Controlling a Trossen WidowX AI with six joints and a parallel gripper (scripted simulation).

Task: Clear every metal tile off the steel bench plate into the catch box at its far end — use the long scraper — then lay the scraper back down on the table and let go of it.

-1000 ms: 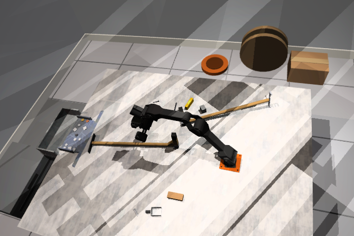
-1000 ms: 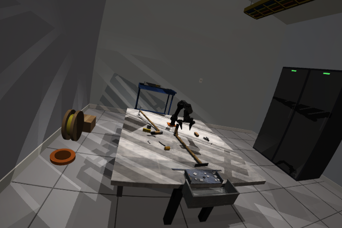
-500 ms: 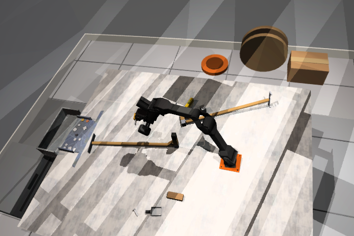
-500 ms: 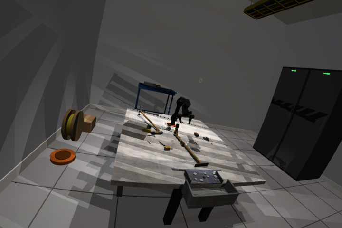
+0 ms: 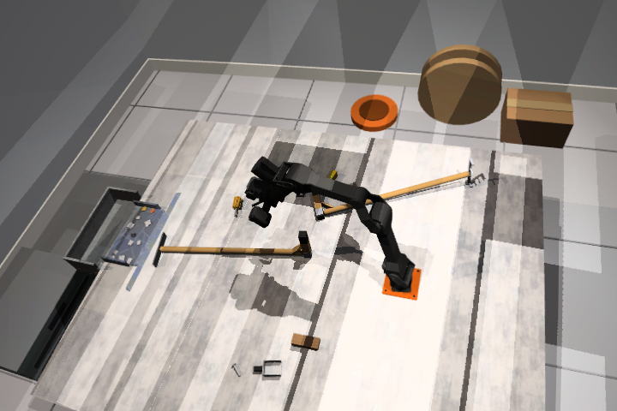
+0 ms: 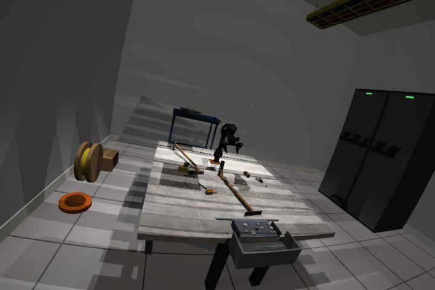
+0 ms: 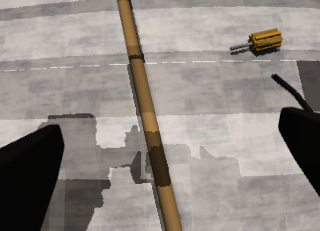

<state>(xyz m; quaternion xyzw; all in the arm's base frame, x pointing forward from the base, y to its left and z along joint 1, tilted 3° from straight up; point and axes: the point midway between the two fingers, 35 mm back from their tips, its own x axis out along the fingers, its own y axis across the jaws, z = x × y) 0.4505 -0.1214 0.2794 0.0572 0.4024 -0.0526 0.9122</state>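
Observation:
The long scraper point(image 5: 251, 251) point(image 6: 237, 194) point(image 7: 143, 88) lies on the table, its black blade point(image 5: 159, 249) point(image 6: 252, 213) just short of the steel plate point(image 5: 149, 235) point(image 6: 276, 229). Several pale and dark metal tiles point(image 5: 148, 223) point(image 6: 244, 224), and a few orange ones, lie scattered on the plate. The catch box point(image 5: 80, 264) point(image 6: 266, 261) sits at its far end; no tiles can be made out inside. My gripper point(image 5: 260, 193) point(image 6: 231, 153) point(image 7: 174, 126) is open and empty. It hangs above the table, with the scraper's handle between the fingers in the wrist view but below them, apart.
A second long wooden-handled tool point(image 5: 421, 185) point(image 6: 187, 157) with a tined head lies beside the arm. A yellow-handled tool point(image 5: 236, 202) point(image 6: 209, 192) point(image 7: 266, 41) lies near the scraper. A wooden block point(image 5: 305, 341) point(image 6: 246, 174) and a small grey tool point(image 5: 271, 368) lie on its other side.

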